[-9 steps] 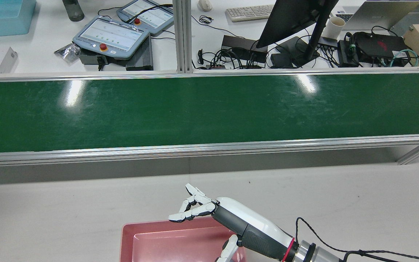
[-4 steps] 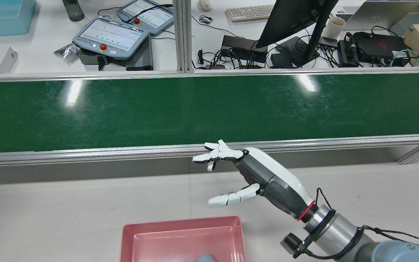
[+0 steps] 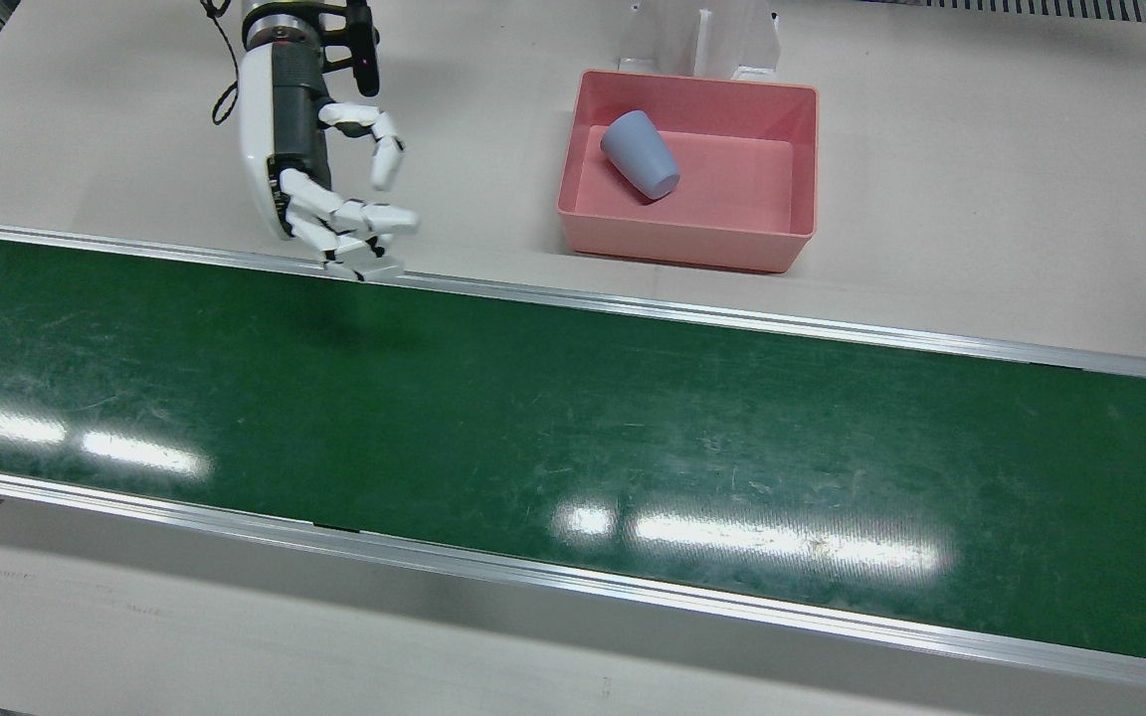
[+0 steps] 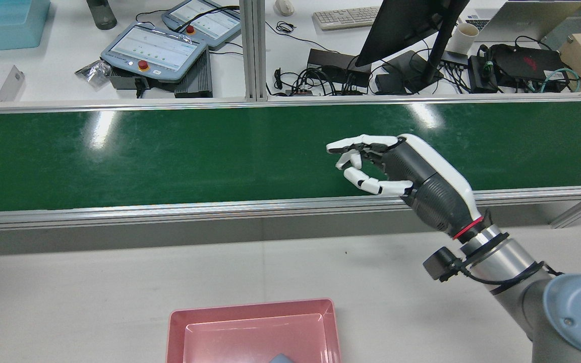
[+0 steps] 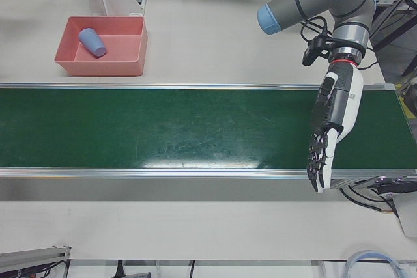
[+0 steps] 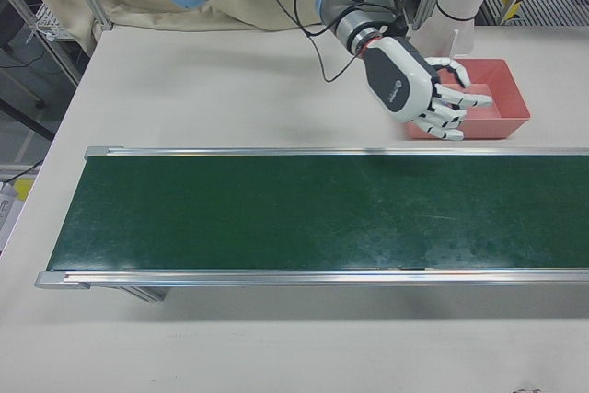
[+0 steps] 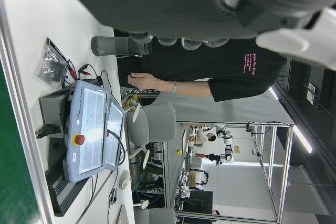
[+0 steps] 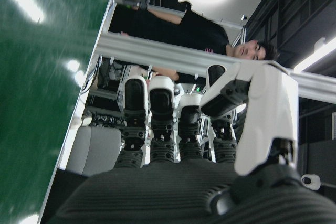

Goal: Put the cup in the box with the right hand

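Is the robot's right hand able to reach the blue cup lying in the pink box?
Probably yes. The right hand is empty, beside the pink box, and the blue cup lies uncovered with nothing between them.

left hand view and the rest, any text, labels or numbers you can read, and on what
None can be read.
Black shirt of the person, left hand view: pink print, too small to read.
Teach pendant screens, rear view: rows of marks, too blurred to read.
Black device on the desk, rear view: a red logo, not legible.
Right hand, right-front view: a small round mark on its back, unreadable.
Cup, box, belt: no markings seen.
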Available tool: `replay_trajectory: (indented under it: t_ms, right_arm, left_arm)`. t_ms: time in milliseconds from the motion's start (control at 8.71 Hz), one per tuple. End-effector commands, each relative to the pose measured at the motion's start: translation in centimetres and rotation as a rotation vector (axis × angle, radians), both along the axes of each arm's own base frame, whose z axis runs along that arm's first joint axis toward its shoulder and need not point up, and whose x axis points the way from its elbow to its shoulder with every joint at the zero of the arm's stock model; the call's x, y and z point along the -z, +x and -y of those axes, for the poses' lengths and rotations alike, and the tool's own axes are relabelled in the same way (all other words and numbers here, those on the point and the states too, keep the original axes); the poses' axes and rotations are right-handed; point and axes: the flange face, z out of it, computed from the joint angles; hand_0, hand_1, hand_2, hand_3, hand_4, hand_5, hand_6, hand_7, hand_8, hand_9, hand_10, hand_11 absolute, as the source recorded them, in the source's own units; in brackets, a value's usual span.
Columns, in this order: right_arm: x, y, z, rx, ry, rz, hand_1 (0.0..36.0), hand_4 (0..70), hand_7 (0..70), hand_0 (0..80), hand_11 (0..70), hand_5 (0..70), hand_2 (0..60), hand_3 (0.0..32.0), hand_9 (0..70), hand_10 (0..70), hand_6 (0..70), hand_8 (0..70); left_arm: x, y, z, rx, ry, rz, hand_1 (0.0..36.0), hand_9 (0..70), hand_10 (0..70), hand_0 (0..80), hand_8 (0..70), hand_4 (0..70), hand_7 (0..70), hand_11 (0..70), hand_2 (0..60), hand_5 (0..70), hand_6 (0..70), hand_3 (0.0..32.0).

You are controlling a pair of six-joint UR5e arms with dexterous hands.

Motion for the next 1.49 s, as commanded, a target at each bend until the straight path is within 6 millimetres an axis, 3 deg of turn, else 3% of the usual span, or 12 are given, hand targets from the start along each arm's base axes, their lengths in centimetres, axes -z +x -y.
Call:
replay_trajectory:
  t_ms: [0, 115, 230, 345, 459, 574, 804, 1378]
  right_arm:
    - [-10.2, 12.2, 2.9, -0.216, -0.178, -0.062, 36.0, 21.5, 70.0, 52.0, 58.0, 20.5, 60.0, 0.0, 70.0, 39.7, 43.7, 70.0]
    - [-11.5, 14.7, 3.1, -0.267, -0.204, -0.087, 36.0, 17.8, 70.0, 51.4, 59.2, 21.0, 60.0, 0.0, 70.0, 40.6, 44.1, 70.0]
    - [-13.2, 15.9, 3.7, -0.289, -0.231, -0.113, 36.0, 20.7, 70.0, 57.1, 62.6, 22.7, 60.0, 0.0, 70.0, 42.7, 45.3, 70.0]
    - [-14.2, 16.8, 4.1, -0.315, -0.248, -0.118, 36.0, 23.8, 70.0, 69.3, 67.3, 25.4, 60.0, 0.0, 70.0, 45.7, 47.4, 70.0]
    - [-14.1, 19.1, 4.5, -0.366, -0.247, -0.107, 36.0, 30.4, 70.0, 80.0, 70.0, 28.4, 60.0, 0.0, 70.0, 48.5, 49.6, 70.0]
    - [-14.1, 21.4, 5.0, -0.418, -0.239, -0.100, 36.0, 30.2, 70.0, 80.0, 70.0, 29.2, 60.0, 0.0, 70.0, 49.8, 50.2, 70.0]
    - [-13.9, 21.8, 5.2, -0.422, -0.235, -0.094, 36.0, 25.5, 70.0, 80.0, 70.0, 30.8, 60.0, 0.0, 70.0, 55.0, 52.1, 70.0]
    - [-11.7, 22.2, 4.4, -0.415, -0.192, -0.044, 36.0, 23.9, 70.0, 79.3, 70.0, 29.3, 60.0, 0.0, 70.0, 52.2, 51.0, 70.0]
  left_arm:
    - [-0.1, 0.0, 0.0, 0.000, -0.001, 0.000, 0.0, 0.0, 0.0, 0.0, 0.0, 0.0, 0.0, 0.0, 0.0, 0.0, 0.0, 0.0]
    - [-0.1, 0.0, 0.0, 0.000, -0.001, 0.000, 0.0, 0.0, 0.0, 0.0, 0.0, 0.0, 0.0, 0.0, 0.0, 0.0, 0.0, 0.0]
    - [-0.1, 0.0, 0.0, 0.000, -0.001, 0.000, 0.0, 0.0, 0.0, 0.0, 0.0, 0.0, 0.0, 0.0, 0.0, 0.0, 0.0, 0.0]
    - [-0.1, 0.0, 0.0, 0.000, -0.002, 0.000, 0.0, 0.0, 0.0, 0.0, 0.0, 0.0, 0.0, 0.0, 0.0, 0.0, 0.0, 0.0]
    - [-0.1, 0.0, 0.0, 0.000, -0.002, 0.000, 0.0, 0.0, 0.0, 0.0, 0.0, 0.0, 0.0, 0.0, 0.0, 0.0, 0.0, 0.0]
    - [-0.1, 0.0, 0.0, 0.000, -0.002, 0.000, 0.0, 0.0, 0.0, 0.0, 0.0, 0.0, 0.0, 0.0, 0.0, 0.0, 0.0, 0.0]
    - [-0.1, 0.0, 0.0, 0.000, -0.001, 0.000, 0.0, 0.0, 0.0, 0.0, 0.0, 0.0, 0.0, 0.0, 0.0, 0.0, 0.0, 0.0]
    - [-0.1, 0.0, 0.0, 0.000, -0.002, 0.000, 0.0, 0.0, 0.0, 0.0, 0.0, 0.0, 0.0, 0.0, 0.0, 0.0, 0.0, 0.0]
